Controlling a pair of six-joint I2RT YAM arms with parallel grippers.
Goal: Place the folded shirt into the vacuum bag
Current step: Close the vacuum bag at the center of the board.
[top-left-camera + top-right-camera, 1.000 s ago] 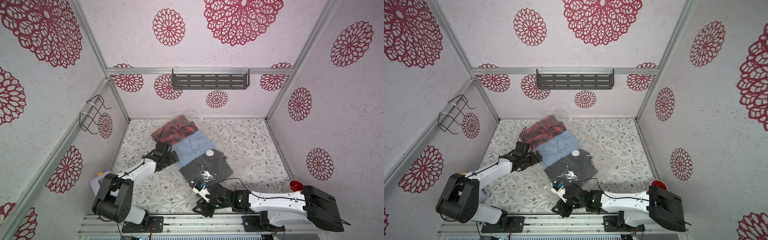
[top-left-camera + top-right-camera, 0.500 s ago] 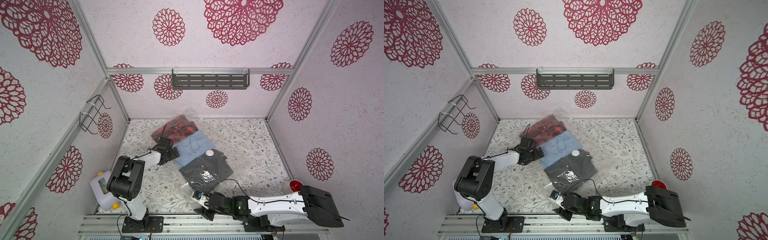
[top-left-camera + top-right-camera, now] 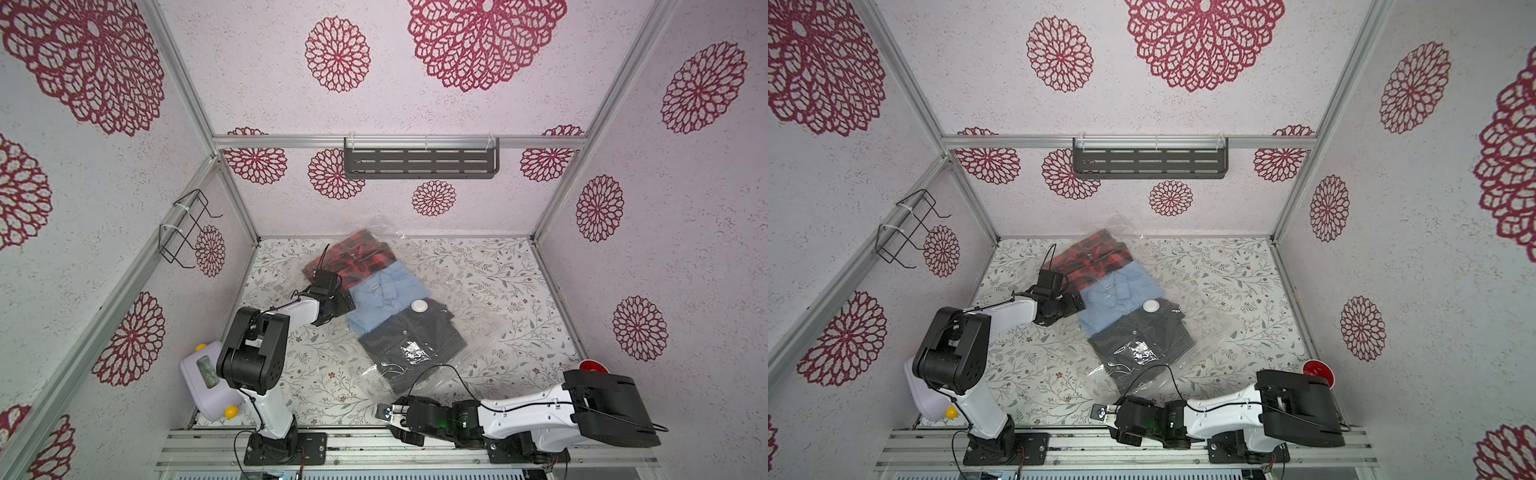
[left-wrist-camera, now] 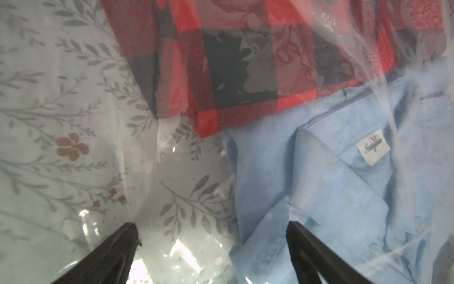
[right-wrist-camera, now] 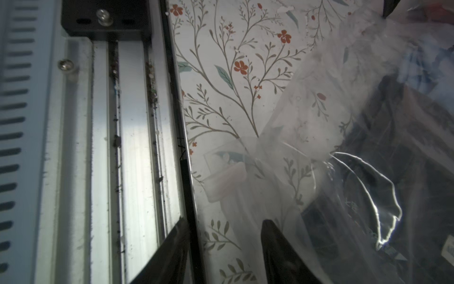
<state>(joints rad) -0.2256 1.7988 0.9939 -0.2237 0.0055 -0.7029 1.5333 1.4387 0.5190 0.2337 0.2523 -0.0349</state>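
Left wrist view looks down between the two dark fingers of the left pincer (image 4: 211, 228), which stand wide apart with nothing between them, over the crinkled clear film of the vacuum bag (image 4: 196, 253). Under that film lie a red-and-black plaid shirt (image 4: 245, 73) and, overlapping its edge, a light blue shirt (image 4: 331, 196) with a white neck label (image 4: 373, 149). In both top views the bag (image 3: 469, 345) (image 3: 1204, 336) lies slantwise at mid-tabletop (image 3: 498, 282) and holds three folded shirts in a row: the plaid shirt (image 3: 357, 257) farthest, the blue one (image 3: 386, 295) in the middle, and a dark denim shirt (image 3: 411, 336) (image 3: 1142, 336) nearest. The round white valve disc (image 3: 419, 306) (image 3: 1151, 306) sits where blue meets denim. The left pincer (image 3: 347, 301) (image 3: 1077, 303) is at the bag's left edge, just beside the blue shirt. The right pincer (image 3: 399, 428) (image 3: 1125, 432) hangs low at the near edge of the tabletop, near the bag's near end. In the right wrist view its fingers (image 5: 224, 222) stand apart, gripping nothing, with the aluminium rail (image 5: 132, 147) on one side and bag film (image 5: 319, 123) over the denim on the other. A lavender device (image 3: 199, 374) rests at the near left corner.
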